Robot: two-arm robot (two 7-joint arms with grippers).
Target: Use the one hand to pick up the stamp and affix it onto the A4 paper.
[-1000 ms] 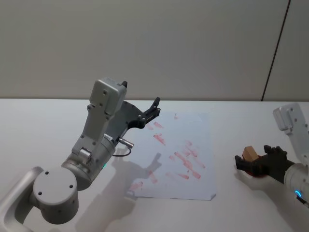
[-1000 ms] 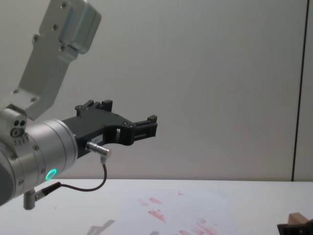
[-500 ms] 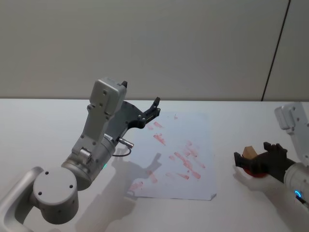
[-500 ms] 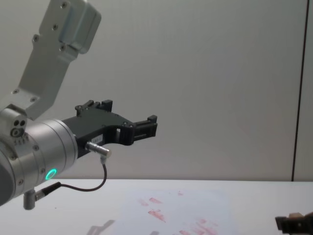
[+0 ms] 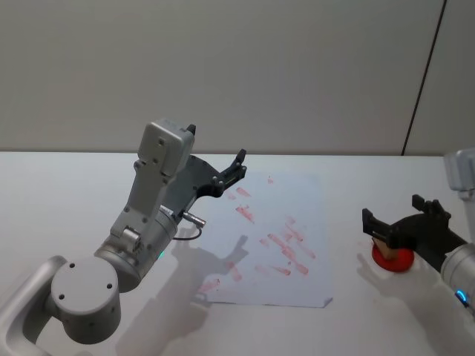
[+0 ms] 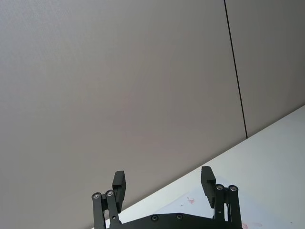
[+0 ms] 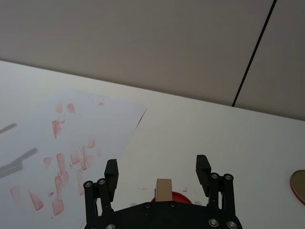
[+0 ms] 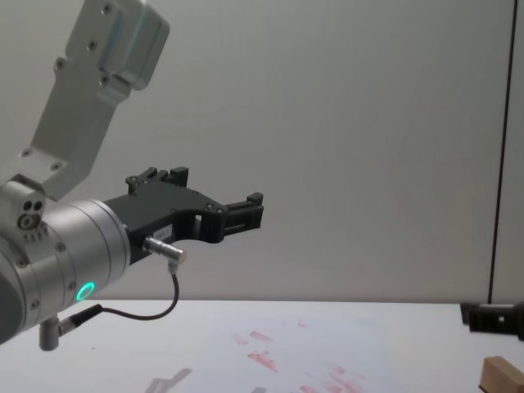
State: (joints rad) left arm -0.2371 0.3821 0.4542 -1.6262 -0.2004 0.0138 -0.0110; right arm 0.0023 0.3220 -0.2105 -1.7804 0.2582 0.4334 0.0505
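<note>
White tabletop [image 5: 349, 326], right hand [image 7: 157, 172] spread wide above stamp [image 7: 163, 190] on red pad [image 5: 392, 256], beside A4 paper [image 5: 297, 200].

No legible text, labels or numbers.

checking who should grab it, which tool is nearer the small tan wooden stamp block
Right. The right tool is open just above the small tan wooden stamp block. The left tool is raised at the white paper's far corner.
</note>
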